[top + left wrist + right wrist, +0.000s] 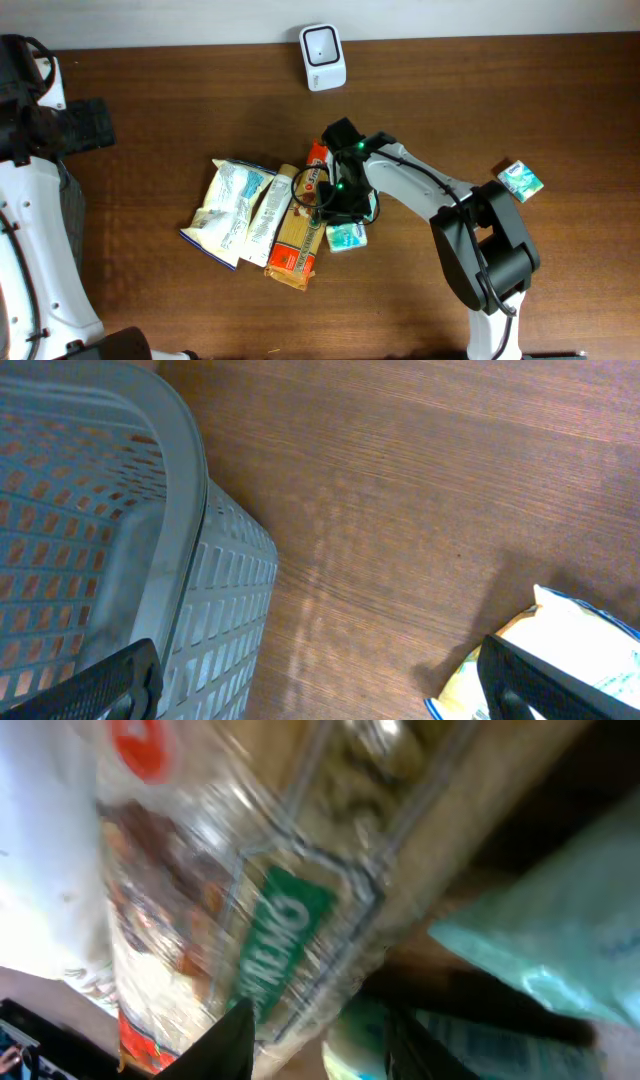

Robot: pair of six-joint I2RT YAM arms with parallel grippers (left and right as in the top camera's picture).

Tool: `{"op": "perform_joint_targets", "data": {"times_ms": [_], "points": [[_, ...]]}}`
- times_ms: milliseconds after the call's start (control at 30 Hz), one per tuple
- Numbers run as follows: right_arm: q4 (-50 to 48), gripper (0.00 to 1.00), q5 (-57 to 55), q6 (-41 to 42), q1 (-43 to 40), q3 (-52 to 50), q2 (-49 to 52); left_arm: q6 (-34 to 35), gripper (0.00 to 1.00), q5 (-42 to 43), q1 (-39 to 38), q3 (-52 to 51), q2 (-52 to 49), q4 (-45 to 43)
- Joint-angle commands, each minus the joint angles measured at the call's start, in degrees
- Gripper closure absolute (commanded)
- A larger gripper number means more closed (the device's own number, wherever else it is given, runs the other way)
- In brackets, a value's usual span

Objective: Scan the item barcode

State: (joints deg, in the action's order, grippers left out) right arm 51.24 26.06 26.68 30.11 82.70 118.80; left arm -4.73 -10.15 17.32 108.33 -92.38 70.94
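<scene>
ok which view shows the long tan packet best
Overhead: the long tan packet shows nearly end to end. Right wrist gives only a blurred close-up of its clear wrap and green label. Left wrist misses it.

The overhead camera looks straight down from well above the dark brown wooden table (150,130), wide enough to reach the white box-shaped scanner (322,56) at the far edge. The left wrist camera sits low at the table's left side, facing obliquely across the wood beside a grey perforated plastic basket (110,510). It shares with overhead a corner of the white and yellow crinkled bag (590,625). The right wrist camera is pressed close and blurred on the clear pasta packet with a green label (285,935), which overhead shows mid-table.
</scene>
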Motion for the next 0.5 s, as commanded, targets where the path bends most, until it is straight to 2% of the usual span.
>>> {"op": "perform_joint_targets", "data": {"times_ms": [0, 133, 200, 367, 467], "points": [[4.2, 0.6, 1.8, -2.9, -0.3, -0.1, -0.4, 0.0, 0.01, -0.6, 0.1, 0.3, 0.7, -0.1], [16.1, 0.6, 0.5, -11.9, -4.9, 0.0, -0.4, 0.0, 0.01, -0.6, 0.1, 0.3, 0.7, -0.1], [20.5, 0.6, -5.4, -12.4, -8.7, 0.0, -0.4, 0.0, 0.01, -0.6, 0.1, 0.3, 0.7, -0.1], [23.8, 0.62, -7.7, -15.8, -17.6, 0.4, -1.2, 0.0, 0.01, -0.6, 0.1, 0.3, 0.7, -0.1], [27.3, 0.62, -7.7, -17.3, -18.5, 0.3, -3.4, 0.0, 0.01, -0.6, 0.1, 0.3, 0.7, -0.1]]}}
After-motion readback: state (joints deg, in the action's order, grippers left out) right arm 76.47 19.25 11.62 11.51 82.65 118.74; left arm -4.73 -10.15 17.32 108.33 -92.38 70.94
